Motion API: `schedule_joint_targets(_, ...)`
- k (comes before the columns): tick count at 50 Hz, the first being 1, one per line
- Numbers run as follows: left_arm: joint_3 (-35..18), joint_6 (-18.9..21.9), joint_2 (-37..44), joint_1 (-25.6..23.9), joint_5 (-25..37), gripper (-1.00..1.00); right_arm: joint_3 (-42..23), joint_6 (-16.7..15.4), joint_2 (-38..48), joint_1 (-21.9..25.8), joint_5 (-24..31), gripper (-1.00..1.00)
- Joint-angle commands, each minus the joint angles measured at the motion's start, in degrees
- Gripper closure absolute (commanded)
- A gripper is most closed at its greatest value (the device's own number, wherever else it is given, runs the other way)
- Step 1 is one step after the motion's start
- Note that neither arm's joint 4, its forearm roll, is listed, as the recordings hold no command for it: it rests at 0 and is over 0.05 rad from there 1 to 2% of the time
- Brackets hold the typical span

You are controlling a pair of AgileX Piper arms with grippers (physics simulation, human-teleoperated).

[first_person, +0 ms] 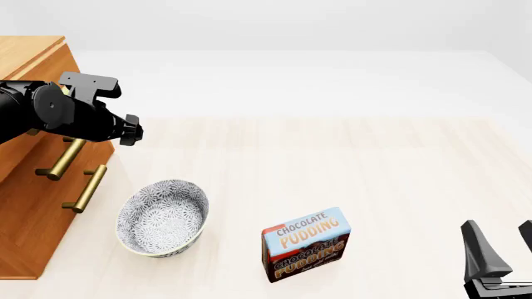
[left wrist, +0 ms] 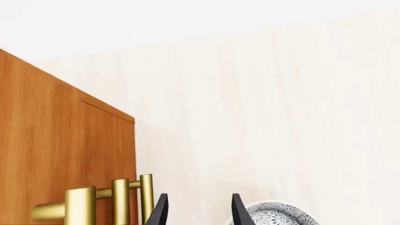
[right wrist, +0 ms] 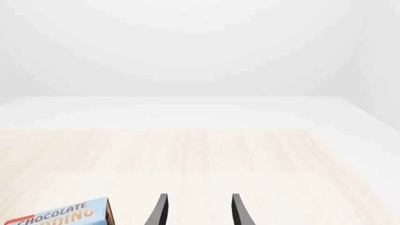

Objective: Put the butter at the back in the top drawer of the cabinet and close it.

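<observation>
The left gripper [left wrist: 196, 211], jaws apart and empty, hangs beside the cabinet [first_person: 25, 205] handles. The right gripper [first_person: 503, 255] waits open near the pudding box [first_person: 306, 244]; no butter shows.

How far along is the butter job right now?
Butter isn't visible on the table, so whether it's stowed can't be told. In hand: the open left gripper sits beside the orange-brown wooden cabinet's brass handles. Left: confirming the drawer closed. The open right gripper idles.

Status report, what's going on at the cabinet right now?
Left gripper open, empty, beside the drawer handles. Right gripper open, idle near the pudding box. Butter not in view. Bowl sits before the cabinet.
</observation>
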Motion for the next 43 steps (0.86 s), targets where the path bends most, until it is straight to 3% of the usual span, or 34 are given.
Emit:
schedule_joint_targets(1, 0.08, -0.32, 0.88, 2.15, -0.54, -1.00, 0.00, 0.00, 0.00, 0.00, 0.00, -1.00)
schedule_joint_targets(43, 1.15, -1.48, 1.06, 5.83, -2.27, -1.00, 0.00, 0.00, 0.00, 0.00, 0.00, -1.00)
